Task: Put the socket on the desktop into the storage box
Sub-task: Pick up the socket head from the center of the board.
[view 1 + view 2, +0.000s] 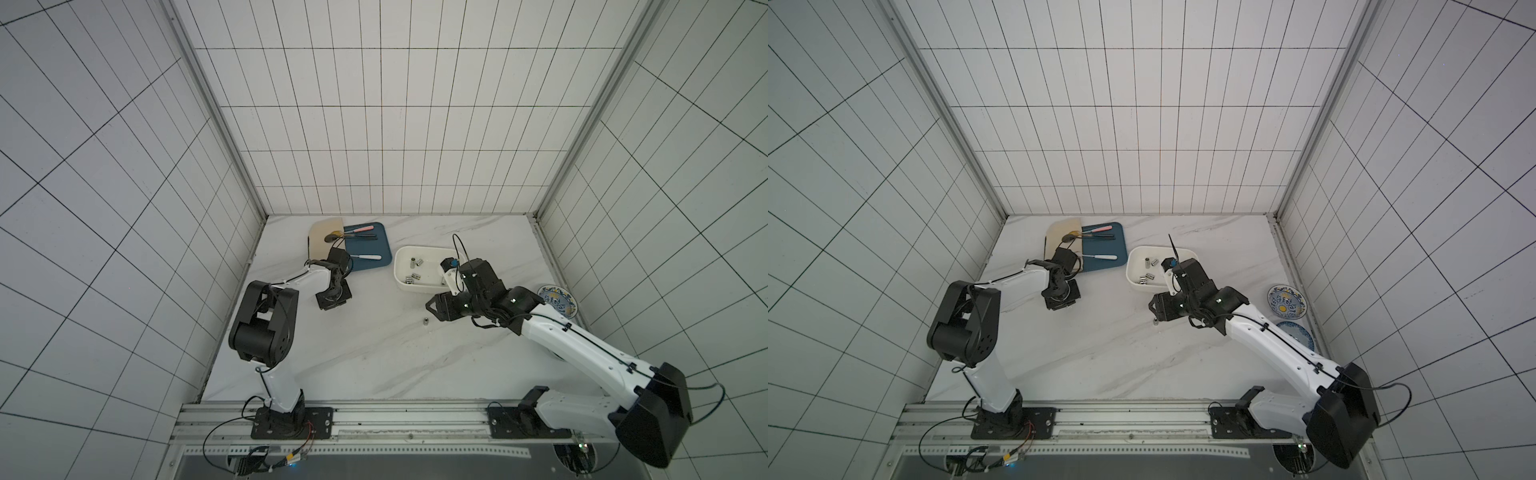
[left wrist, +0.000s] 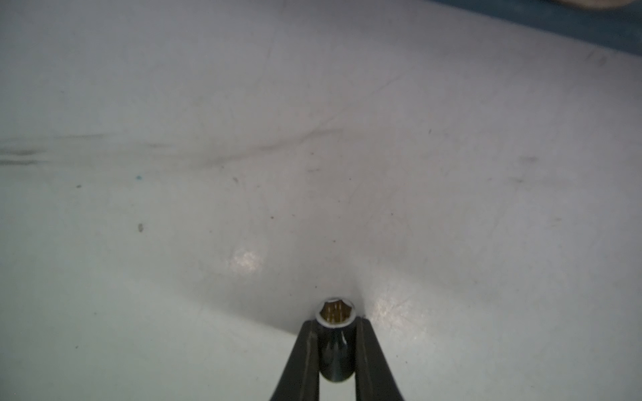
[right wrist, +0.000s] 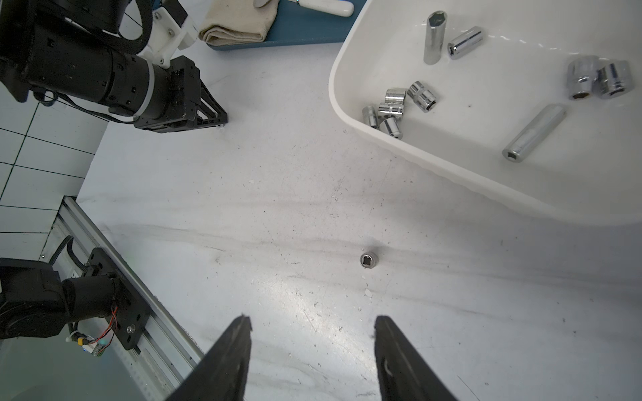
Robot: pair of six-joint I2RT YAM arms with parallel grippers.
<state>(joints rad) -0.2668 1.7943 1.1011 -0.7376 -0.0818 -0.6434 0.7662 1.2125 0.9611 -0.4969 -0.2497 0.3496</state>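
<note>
Roughly at one o'clock on the table (image 1: 374, 353) sits the storage box (image 1: 432, 271), several sockets (image 3: 394, 104) inside. At its nine o'clock the left gripper (image 2: 335, 322) is clamped on a small socket (image 2: 335, 347); the right gripper (image 3: 312, 319), jaws apart, hangs near a loose socket (image 3: 369, 261) at the box's six o'clock.

Shiny metal socket (image 2: 335, 314), glossy plastic storage box (image 3: 590, 194), scuffed marbled desktop (image 3: 278, 194)

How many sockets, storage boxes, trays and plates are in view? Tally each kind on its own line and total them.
Sockets: 12 (10 boxed sockets seen, 1 loose socket, 1 held socket in the left gripper)
Storage box: 1
Blue tray: 1
Plates: 2 (patterned plate, plain blue plate)
Total: 16
</note>
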